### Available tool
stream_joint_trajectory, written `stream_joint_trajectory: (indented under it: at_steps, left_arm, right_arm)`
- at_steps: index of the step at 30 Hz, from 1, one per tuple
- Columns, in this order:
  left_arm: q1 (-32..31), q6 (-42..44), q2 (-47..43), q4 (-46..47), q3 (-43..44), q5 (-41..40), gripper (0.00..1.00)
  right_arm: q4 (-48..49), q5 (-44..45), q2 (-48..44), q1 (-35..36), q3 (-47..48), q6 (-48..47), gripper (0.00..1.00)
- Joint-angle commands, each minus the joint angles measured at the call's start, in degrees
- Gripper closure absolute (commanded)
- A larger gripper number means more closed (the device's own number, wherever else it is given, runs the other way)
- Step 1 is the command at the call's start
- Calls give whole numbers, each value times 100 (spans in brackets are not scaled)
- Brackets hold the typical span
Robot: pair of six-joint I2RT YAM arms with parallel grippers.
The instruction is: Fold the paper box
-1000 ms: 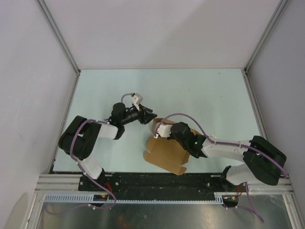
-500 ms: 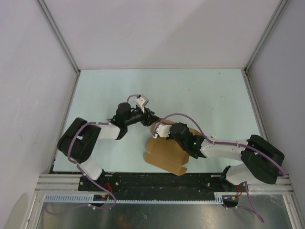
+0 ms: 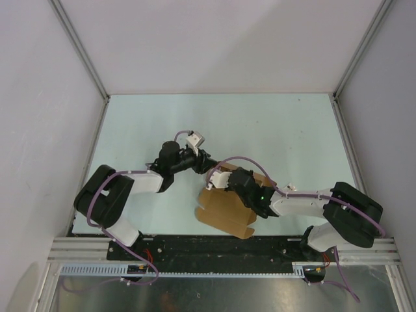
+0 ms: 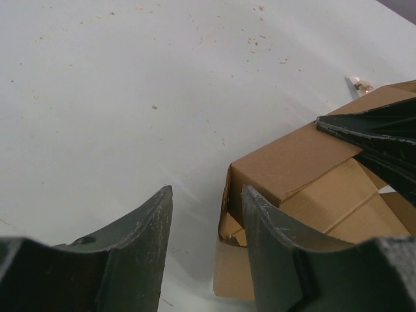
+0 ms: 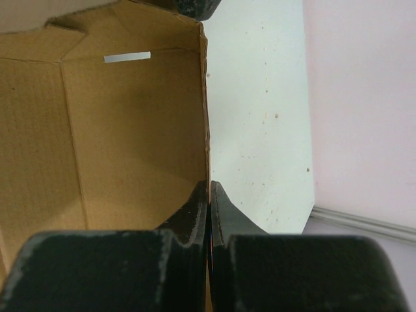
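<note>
The paper box [image 3: 227, 208] is a brown cardboard mailer, partly folded, lying near the table's front centre. My right gripper [image 5: 209, 188] is shut on the edge of one upright wall of the box [image 5: 130, 130]; the open inside faces the camera. My left gripper [image 4: 205, 198] is open at the box's far left corner [image 4: 286, 162], its right finger [image 4: 279, 240] against the corner and its left finger [image 4: 136, 234] over bare table. In the top view the left gripper [image 3: 207, 161] sits just behind the box, close to the right gripper [image 3: 227, 177].
The pale table [image 3: 279, 130] is bounded by white walls with metal rails at left [image 3: 91, 162] and right [image 3: 348, 149]. A tiny silvery packet [image 4: 359, 83] lies to the right of the box. A flat flap [image 3: 221, 221] sticks out toward the front rail [image 3: 214, 250].
My left gripper has moved only slightly, staying by the box's far corner. The right gripper has barely moved, with the box wall in it.
</note>
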Motion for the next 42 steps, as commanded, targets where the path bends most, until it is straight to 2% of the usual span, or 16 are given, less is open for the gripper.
stream_joint_trajectory:
  at_steps: [1, 18, 26, 37, 42]
  left_arm:
    - [-126, 341, -128, -416, -53, -129, 48]
    - [-258, 148, -453, -460, -317, -137, 49]
    - [-214, -186, -813, -460, -501, -770, 50]
    - [374, -827, -1736, -522, -870, -1192, 48]
    - [638, -802, -1430, -566, -932, -658, 48]
  right_arm:
    - [288, 139, 36, 117, 108, 7, 100]
    - [904, 1000, 334, 531, -103, -99, 100]
    - [983, 1027, 124, 610, -305, 86, 100]
    - [1185, 1194, 150, 672, -402, -11, 100]
    - [1387, 1317, 247, 724, -402, -81, 100]
